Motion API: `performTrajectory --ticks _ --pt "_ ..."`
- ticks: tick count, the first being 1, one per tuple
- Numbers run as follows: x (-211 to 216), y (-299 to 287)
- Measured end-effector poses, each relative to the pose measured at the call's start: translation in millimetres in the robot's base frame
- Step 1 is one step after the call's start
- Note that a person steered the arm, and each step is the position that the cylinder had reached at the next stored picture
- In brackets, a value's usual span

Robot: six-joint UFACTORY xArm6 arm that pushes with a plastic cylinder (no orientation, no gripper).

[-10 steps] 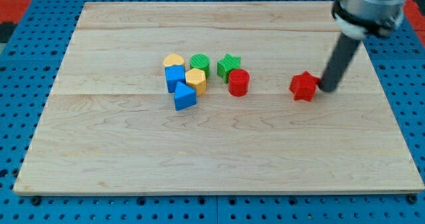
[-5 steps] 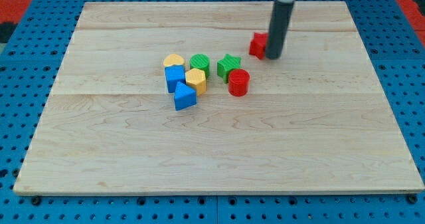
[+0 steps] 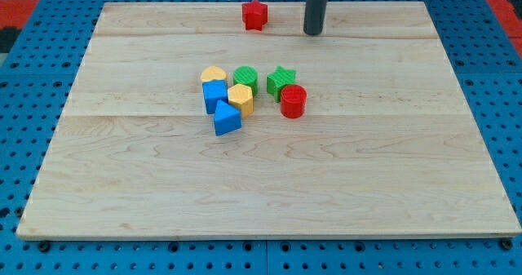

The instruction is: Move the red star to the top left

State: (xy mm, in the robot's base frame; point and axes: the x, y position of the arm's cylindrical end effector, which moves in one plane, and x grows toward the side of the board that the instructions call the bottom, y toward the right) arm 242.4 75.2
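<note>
- There are no jaws here, so I cannot tell any spread or pinch: the arm ends in a dark rod, and my tip (image 3: 313, 33) rests on the surface (image 3: 367, 185) near the view's top, right of centre.
- My tip touches no block; the nearest is the red star (image 3: 254, 15), which lies apart from it to the view's left and slightly nearer the top.
- The red star sits close to the surface's top edge, near the middle of that edge, standing alone, well clear of the other blocks.
- The rest form a cluster below, left of the surface's centre.
- Red cylinder (image 3: 293, 101): the cluster's right end, just below and touching the green star (image 3: 281, 80).
- Green cylinder (image 3: 245, 79): just left of the green star.
- Yellow heart (image 3: 214, 75): left of the green cylinder, at the cluster's top left.
- Yellow hexagon (image 3: 241, 98): below the green cylinder, touching or nearly so.
- Blue block (image 3: 214, 95): shape unclear, beneath the yellow heart, against the hexagon's left side.
- Blue triangle (image 3: 227, 119): lowest of the cluster, just below the blue block and hexagon.
</note>
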Motion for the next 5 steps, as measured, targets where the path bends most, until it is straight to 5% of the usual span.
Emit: performTrajectory --ticks 1,3,4,5 --pt "-36.3 -21.0" --pt "-28.4 -132.7" --pt "-17.2 -64.3" --pt "-3.2 -84.2"
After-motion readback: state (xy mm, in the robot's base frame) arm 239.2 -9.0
